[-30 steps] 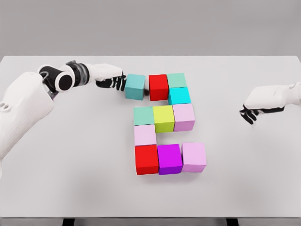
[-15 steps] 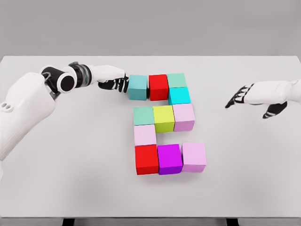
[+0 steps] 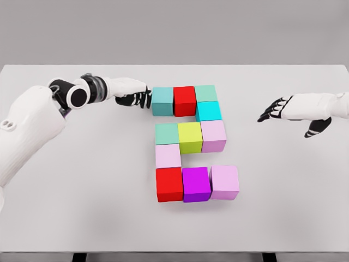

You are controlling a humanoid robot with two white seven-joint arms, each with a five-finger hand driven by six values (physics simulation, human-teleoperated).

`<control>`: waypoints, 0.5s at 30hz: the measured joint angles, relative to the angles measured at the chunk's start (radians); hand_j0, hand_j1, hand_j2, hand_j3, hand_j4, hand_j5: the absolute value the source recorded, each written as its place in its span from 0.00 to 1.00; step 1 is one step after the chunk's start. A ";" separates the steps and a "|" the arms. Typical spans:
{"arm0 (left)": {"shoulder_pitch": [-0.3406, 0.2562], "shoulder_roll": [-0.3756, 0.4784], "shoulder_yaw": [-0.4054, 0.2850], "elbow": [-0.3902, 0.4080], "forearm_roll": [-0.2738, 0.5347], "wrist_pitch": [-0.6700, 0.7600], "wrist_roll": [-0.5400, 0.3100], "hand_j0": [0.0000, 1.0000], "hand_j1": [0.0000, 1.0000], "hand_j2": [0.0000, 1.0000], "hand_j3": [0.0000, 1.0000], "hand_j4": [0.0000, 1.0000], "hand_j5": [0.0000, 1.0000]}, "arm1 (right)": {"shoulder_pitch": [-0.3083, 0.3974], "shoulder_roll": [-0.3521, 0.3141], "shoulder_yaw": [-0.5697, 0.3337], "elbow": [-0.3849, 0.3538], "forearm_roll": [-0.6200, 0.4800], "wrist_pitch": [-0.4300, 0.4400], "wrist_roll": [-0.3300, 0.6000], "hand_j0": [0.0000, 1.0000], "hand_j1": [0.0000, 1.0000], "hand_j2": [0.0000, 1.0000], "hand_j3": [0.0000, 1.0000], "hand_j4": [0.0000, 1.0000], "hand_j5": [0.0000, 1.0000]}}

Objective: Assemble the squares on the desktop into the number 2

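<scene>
Coloured cubes lie on the white table (image 3: pixel 82 191) in the shape of a 2. The top row is a teal cube (image 3: pixel 162 101), a red cube (image 3: pixel 185 100) and a green cube (image 3: pixel 205 93), with a cyan cube (image 3: pixel 208 111) below the green one. The middle row holds green (image 3: pixel 167 134), yellow-green (image 3: pixel 190 136) and pink (image 3: pixel 213 135) cubes. A pale pink cube (image 3: pixel 168 156) links to the bottom row of red (image 3: pixel 169 184), purple (image 3: pixel 197 183) and pink (image 3: pixel 224 182). My left hand (image 3: pixel 139 99) presses its curled fingertips against the teal cube's left face. My right hand (image 3: pixel 275 111) hovers open at the right.
The table's far edge (image 3: pixel 174 66) runs just behind the top row. The grey wall stands beyond it. No other objects lie on the table.
My left hand pushed the teal cube rightward until it met the red cube. My right hand rose from the table, opened its fingers and moved slightly left.
</scene>
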 measured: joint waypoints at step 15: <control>0.144 0.409 0.113 -0.257 0.314 -0.148 0.001 1.00 1.00 1.00 1.00 1.00 1.00 | 0.081 0.063 -0.125 0.068 0.009 0.000 0.014 1.00 1.00 1.00 1.00 1.00 1.00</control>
